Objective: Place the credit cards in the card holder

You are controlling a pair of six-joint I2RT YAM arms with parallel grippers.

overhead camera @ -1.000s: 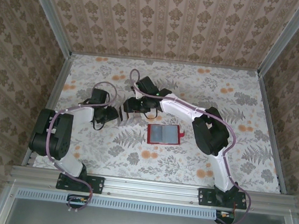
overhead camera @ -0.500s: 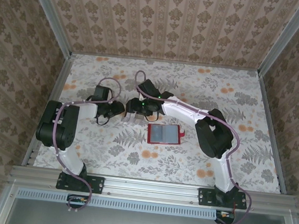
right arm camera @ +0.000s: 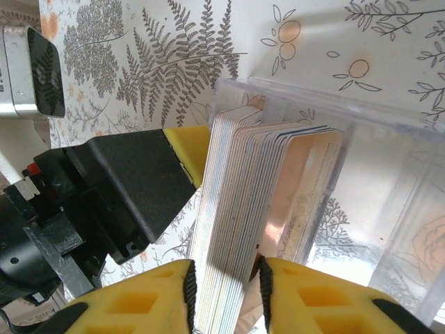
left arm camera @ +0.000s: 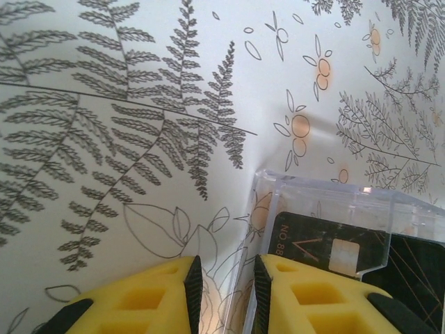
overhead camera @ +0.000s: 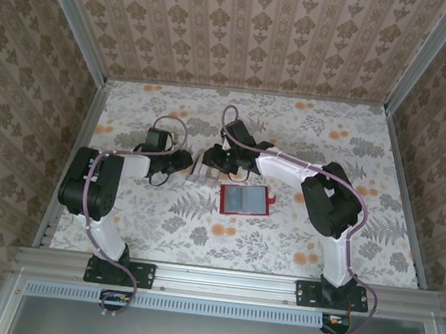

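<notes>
A stack of credit cards (right arm camera: 264, 181) stands on edge inside a clear plastic box (right arm camera: 389, 209). My right gripper (right arm camera: 226, 292) is closing on the stack, with a pad on each side of it. The box (overhead camera: 201, 168) lies mid-table between both grippers. My left gripper (left arm camera: 222, 296) is open, its fingers straddling the box's near wall (left arm camera: 327, 209); a black card (left arm camera: 313, 243) shows through the plastic. Its yellow finger (right arm camera: 189, 142) rests by the box's outer side. The red card holder (overhead camera: 245, 200) lies open and flat, grey-blue pockets up, just right of the box.
The floral tablecloth (overhead camera: 307, 136) covers the table, which is boxed in by patterned walls and a metal frame (overhead camera: 81, 143). Purple cables loop over both arms (overhead camera: 229, 115). Bare cloth lies in front of the card holder (overhead camera: 223, 239).
Both grippers have shifted right and come together at the clear box. The right wrist has swung right, and the left gripper has followed it in against the box's wall. The card holder has not moved.
</notes>
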